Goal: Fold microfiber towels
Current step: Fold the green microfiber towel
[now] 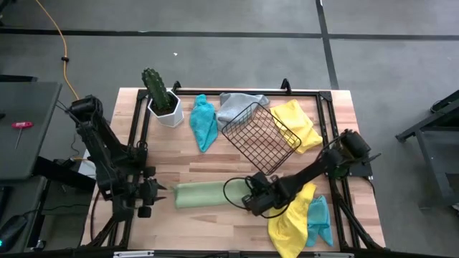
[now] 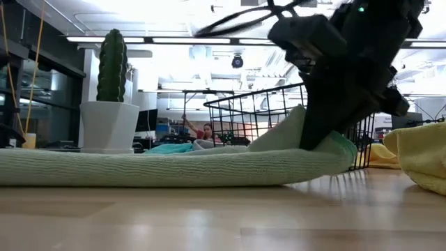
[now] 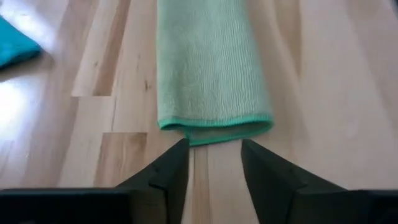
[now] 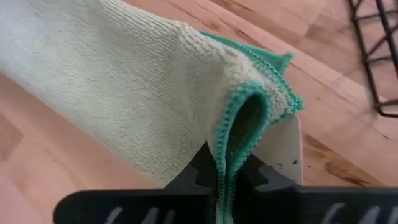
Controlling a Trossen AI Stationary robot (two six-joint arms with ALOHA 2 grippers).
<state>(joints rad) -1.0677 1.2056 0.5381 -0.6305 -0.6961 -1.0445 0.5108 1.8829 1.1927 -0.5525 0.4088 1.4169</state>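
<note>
No complete text, label, brand or number can be read in any view. The right wrist view shows a few small teal marks on a white label (image 4: pixel 287 155) just behind the pinched light green towel (image 4: pixel 143 81); they are printing that begins with "C", but the rest is too small to make out. The distant room in the low view carries no legible sign.
</note>
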